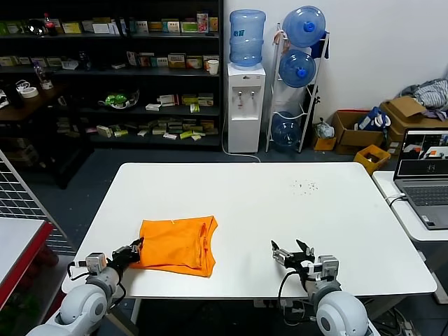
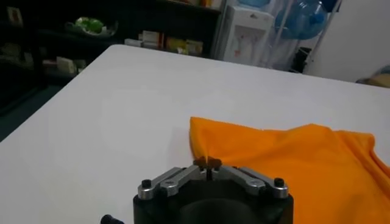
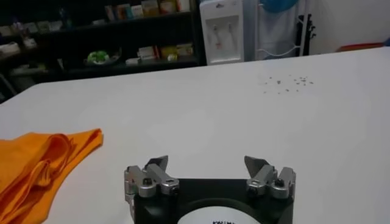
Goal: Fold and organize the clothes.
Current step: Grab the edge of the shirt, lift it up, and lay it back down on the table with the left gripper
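Observation:
The orange T-shirt (image 1: pixel 177 245) lies folded into a rough rectangle on the white table (image 1: pixel 280 203), front left. My left gripper (image 1: pixel 134 249) is at its near left corner, shut on the edge of the cloth; in the left wrist view the fingertips (image 2: pixel 208 162) pinch the orange T-shirt (image 2: pixel 292 164). My right gripper (image 1: pixel 293 253) is open and empty, low over the table's front edge, well right of the shirt. The right wrist view shows its spread fingers (image 3: pixel 158 163) and the shirt's folded edge (image 3: pixel 42 161) off to the side.
A laptop (image 1: pixel 423 171) sits on a side table at the right. Small dark specks (image 1: pixel 304 185) dot the table's far right. Shelves, a water dispenser (image 1: pixel 245 105) and boxes stand beyond the table.

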`<control>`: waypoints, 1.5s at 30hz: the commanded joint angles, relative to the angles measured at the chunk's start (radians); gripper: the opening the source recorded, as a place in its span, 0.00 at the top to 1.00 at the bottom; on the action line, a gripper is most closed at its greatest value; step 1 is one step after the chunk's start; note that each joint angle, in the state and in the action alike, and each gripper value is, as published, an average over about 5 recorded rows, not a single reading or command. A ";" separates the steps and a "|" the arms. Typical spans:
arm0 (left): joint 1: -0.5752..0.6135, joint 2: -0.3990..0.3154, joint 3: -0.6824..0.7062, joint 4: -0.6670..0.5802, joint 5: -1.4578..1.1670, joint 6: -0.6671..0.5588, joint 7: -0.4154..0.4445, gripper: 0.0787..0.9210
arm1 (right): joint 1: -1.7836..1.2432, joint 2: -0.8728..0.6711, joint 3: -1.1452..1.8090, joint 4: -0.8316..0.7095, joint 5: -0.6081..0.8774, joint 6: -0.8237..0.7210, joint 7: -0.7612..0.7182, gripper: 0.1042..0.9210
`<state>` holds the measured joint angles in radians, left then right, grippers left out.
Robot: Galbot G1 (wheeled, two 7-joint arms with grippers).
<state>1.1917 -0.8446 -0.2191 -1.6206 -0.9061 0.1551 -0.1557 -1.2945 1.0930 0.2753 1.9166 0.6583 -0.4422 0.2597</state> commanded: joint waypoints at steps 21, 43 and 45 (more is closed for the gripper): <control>0.098 0.275 -0.225 -0.305 0.071 0.153 -0.223 0.98 | 0.011 -0.018 0.012 -0.009 0.008 0.025 -0.019 0.12; 0.063 0.322 -0.177 -0.282 -0.124 0.153 -0.279 0.98 | -0.011 -0.001 0.029 0.009 -0.006 0.026 -0.017 0.12; 0.009 0.246 -0.075 -0.376 -0.247 0.197 -0.369 0.98 | -0.020 0.009 0.034 0.012 -0.014 0.024 -0.015 0.12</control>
<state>1.2685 -0.4908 -0.4480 -1.7890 -0.8811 0.2622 -0.3592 -1.3008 1.0879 0.3023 1.9231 0.6556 -0.4153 0.2419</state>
